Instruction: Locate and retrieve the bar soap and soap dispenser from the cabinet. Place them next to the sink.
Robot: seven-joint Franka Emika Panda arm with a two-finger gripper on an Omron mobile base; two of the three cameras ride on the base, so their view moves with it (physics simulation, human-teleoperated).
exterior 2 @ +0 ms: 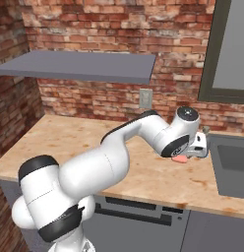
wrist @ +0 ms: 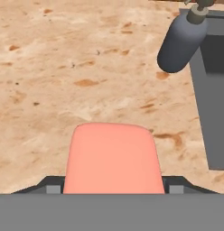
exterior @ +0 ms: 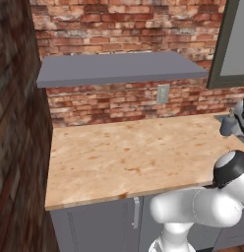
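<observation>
The claw point(wrist: 114, 189) pinches the soap point(wrist: 114, 158) low over the bench point(wrist: 64, 67), near the dispenser point(wrist: 181, 43), ready for setting down.

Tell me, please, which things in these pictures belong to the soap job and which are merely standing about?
Job: bar soap between the gripper fingers; soap dispenser beside the sink; cabinet; counter.

Standing about: wall outlet, window.
</observation>
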